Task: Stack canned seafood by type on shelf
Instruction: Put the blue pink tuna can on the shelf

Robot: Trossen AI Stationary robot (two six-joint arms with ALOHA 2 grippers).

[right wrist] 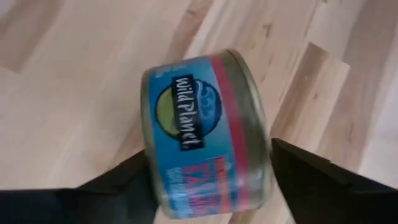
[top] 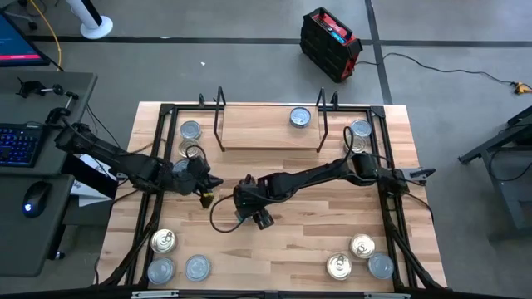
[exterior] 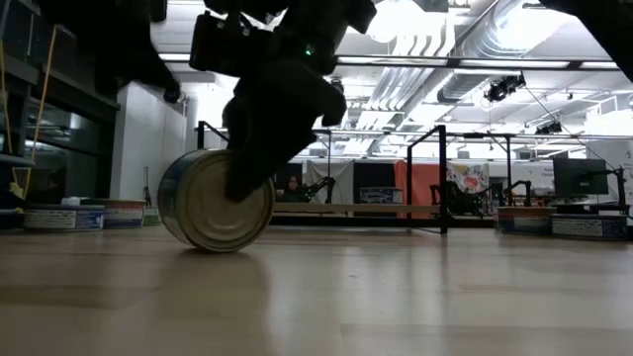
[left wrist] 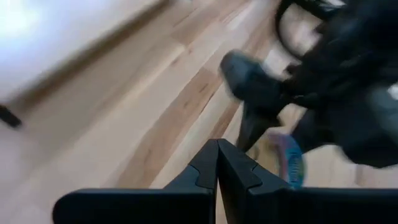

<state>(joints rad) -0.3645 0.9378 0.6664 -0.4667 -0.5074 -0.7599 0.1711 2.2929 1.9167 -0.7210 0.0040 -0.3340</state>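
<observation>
My right gripper [top: 254,213] hangs over the middle of the table, closing on a flat tin with a blue label [right wrist: 202,134]. In the low view this tin [exterior: 210,206] stands on edge, its gold flat end facing the near side. My left gripper [left wrist: 217,163] is shut and empty, just to the left of the right one [top: 208,191]. The shelf [top: 258,134] stands at the far edge with one silver tin [top: 300,117] on its board. More tins lie flat on the table at both ends of the shelf and in both near corners. My right gripper has the blue-label tin between its two fingers, one on each flat end. One finger [exterior: 249,163] lies across the gold end [exterior: 203,222]; the other [right wrist: 317,177] is on the opposite end. The fingers come from above. The tin is on edge, slightly tilted, its lower rim at or just above the table.
Three tins [top: 191,139] sit left of the shelf and two [top: 359,133] right of it. Three tins [top: 170,259] lie in the near left corner and three [top: 362,257] in the near right. Black frame rails run along both sides. Bare wood lies between the grippers and the shelf.
</observation>
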